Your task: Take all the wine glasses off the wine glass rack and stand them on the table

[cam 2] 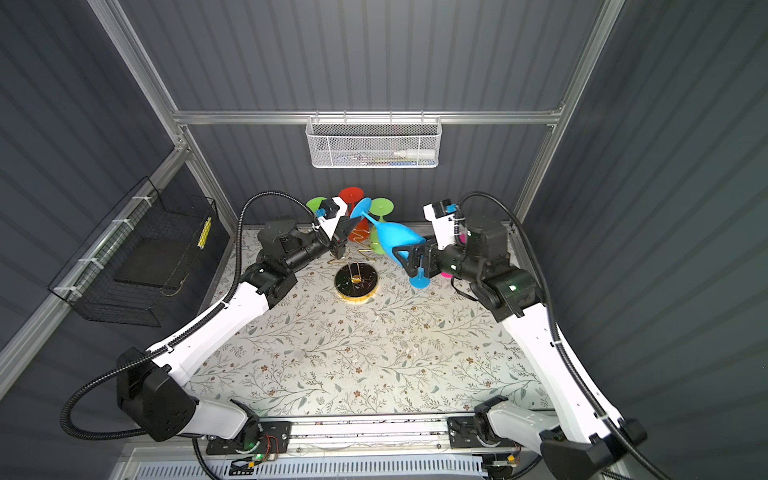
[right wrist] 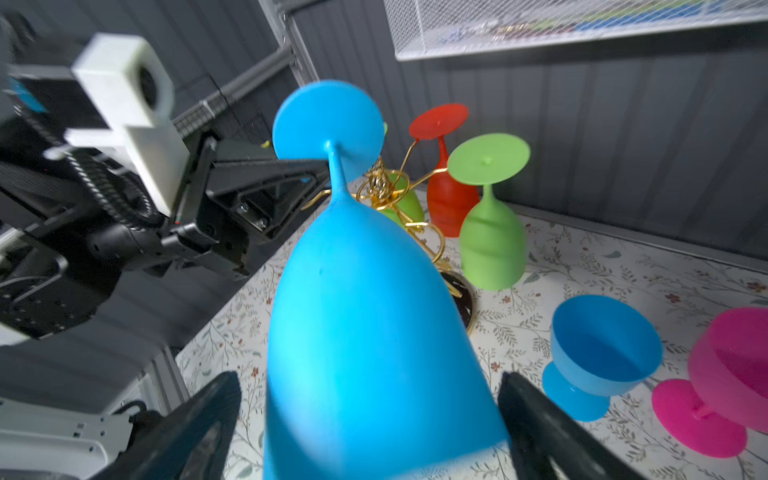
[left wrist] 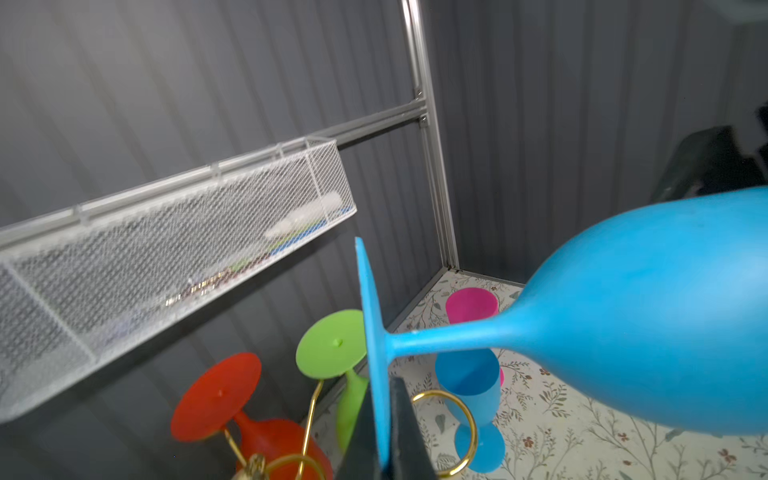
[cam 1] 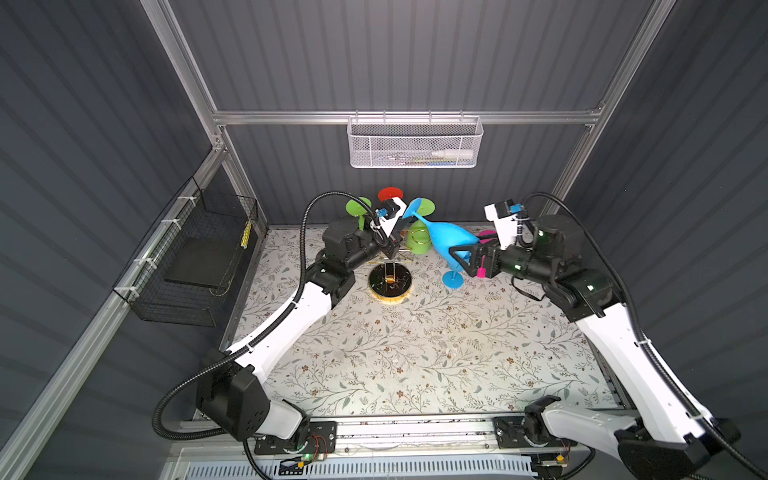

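The left gripper is clamped on the rim of the blue wine glass's foot, its arm reaching up and over the wine glass rack from the near left. The glass is off the rack and in the air, just right of the stand's top. Its long axis slopes from the foot at the far left down to the bowl at the near right. On the rack hang a red glass and two green ones. The right gripper lies level, jaws wide on either side of the bowl and not closed on it. The bowl's mouth points at this hand — the nearer one for a bowl grasp, I judge. Further right, a second blue glass and a pink glass stand upright on the table.
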Available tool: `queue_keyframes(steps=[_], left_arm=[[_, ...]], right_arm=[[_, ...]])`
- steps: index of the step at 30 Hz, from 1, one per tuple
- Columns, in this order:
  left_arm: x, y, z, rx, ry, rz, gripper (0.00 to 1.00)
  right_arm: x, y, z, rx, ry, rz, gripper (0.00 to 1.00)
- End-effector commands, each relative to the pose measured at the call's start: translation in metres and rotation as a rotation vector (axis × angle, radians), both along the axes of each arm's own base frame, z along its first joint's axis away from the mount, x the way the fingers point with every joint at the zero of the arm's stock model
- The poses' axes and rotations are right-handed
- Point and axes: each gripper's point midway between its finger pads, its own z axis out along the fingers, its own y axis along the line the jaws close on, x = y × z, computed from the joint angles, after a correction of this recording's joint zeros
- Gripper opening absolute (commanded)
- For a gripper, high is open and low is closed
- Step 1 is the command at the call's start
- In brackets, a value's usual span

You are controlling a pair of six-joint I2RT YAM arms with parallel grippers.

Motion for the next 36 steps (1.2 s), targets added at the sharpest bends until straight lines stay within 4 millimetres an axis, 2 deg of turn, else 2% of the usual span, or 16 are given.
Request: queue_keyframes(steps=[1, 5, 8, 12, 20, 29, 36], left_arm=[[0.009, 0.029, 0.013, -0.144, 0.149, 0.154, 0.00], [0.008, 0.032, 0.013, -0.208, 0.224, 0.138, 0.00], [0.009, 0.032, 0.014, -0.247, 0.252, 0.108, 0.00], [0.006, 0.029, 0.014, -0.256, 0.257, 0.075, 0.00], [0.001, 0.026, 0.011, -0.254, 0.259, 0.031, 0.00], [0.001, 0.025, 0.007, -0.248, 0.265, 0.021, 0.00], [0.000, 0.025, 0.010, -0.263, 0.269, 0.002, 0.00]], right_arm=[[-0.017, -0.013, 0.034, 0.140, -0.101, 0.021, 0.96], [-0.022, -0.031, 0.036, 0.189, -0.121, -0.037, 0.87], [-0.020, -0.034, 0.033, 0.208, -0.100, -0.058, 0.77], [-0.007, -0.034, 0.026, 0.211, -0.053, -0.082, 0.70], [0.018, -0.022, 0.023, 0.237, -0.003, -0.056, 0.68], [0.041, 0.000, 0.020, 0.251, 0.026, -0.004, 0.65], [0.055, 0.011, 0.018, 0.266, 0.035, 0.006, 0.53]])
